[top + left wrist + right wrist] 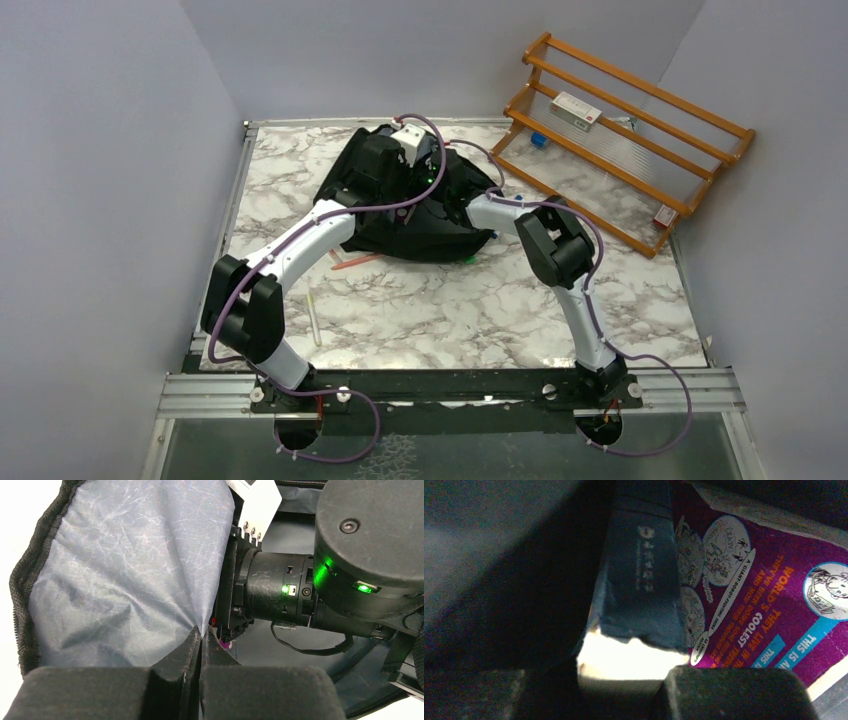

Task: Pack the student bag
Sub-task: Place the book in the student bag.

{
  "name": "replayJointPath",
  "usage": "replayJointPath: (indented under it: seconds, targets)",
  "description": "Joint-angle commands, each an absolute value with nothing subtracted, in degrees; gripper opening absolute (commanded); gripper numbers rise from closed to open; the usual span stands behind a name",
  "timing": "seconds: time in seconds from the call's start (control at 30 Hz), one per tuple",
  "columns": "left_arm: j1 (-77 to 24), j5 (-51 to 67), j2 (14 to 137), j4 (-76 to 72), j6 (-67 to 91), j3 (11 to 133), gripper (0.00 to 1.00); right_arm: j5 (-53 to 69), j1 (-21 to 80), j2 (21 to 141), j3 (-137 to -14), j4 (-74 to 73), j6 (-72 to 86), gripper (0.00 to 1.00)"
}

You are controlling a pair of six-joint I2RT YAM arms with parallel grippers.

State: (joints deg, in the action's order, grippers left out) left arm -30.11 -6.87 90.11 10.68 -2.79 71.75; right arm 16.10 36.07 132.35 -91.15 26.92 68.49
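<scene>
Two arms reach from the near edge to the student bag (432,236), which lies on the marble tabletop (450,310) toward its far side, roughly in the middle, with its mouth open. The left claw (201,637) is pressed fully together on a fold of the bag's pale grey lining (125,570), pinching it at the edge of the opening. Just beside that pinch, the right arm's wrist (280,592) runs down into the bag, green lights glowing on it.

Inside the bag it is dark. The right claw (621,680) stands narrow, and a blue item (639,590) with a pale end fills the gap between its fingers, so it is gripped (what exactly it is I cannot tell). Touching the blue item's side is a purple book (764,605) with cartoon circles and printed words on its cover.

Outside the bag, an orange pencil (352,262) lies just beside its near left edge, and a white stick (314,320) lies nearer the arm bases. A wooden rack (640,120) sits to the right of the bag, by the far corner.
</scene>
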Motion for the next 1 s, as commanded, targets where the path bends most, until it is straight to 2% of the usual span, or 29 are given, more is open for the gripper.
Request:
replayJointPath:
  seconds: [0.0, 0.1, 0.2, 0.43, 0.67, 0.97]
  targets:
    - [-30.41, -6.26, 88.04, 8.20, -1.76, 72.07, 0.00, 12.46, 36.53, 132.41, -95.03, 23.39, 64.65, 0.17]
    - [-30.26, -5.98, 88.23, 8.43, -1.67, 72.24, 0.00, 12.13, 36.48, 131.99, -94.53, 23.15, 63.82, 0.24]
    - [-30.06, -6.04, 88.25, 8.44, -1.67, 72.23, 0.00, 12.25, 36.48, 131.69, -93.89, 23.44, 63.55, 0.39]
    - [-29.44, -6.89, 88.66, 8.82, -1.09, 72.31, 0.00, 11.19, 36.30, 129.42, -93.58, 19.93, 59.70, 0.50]
    - [-28.48, -6.34, 88.86, 9.04, -0.35, 72.51, 0.00, 9.06, 35.77, 127.45, -93.87, 14.77, 54.82, 0.59]
    - [-28.39, -7.44, 89.13, 9.54, -0.54, 72.69, 0.00, 4.54, 34.58, 119.99, -88.13, 11.81, 48.12, 0.63]
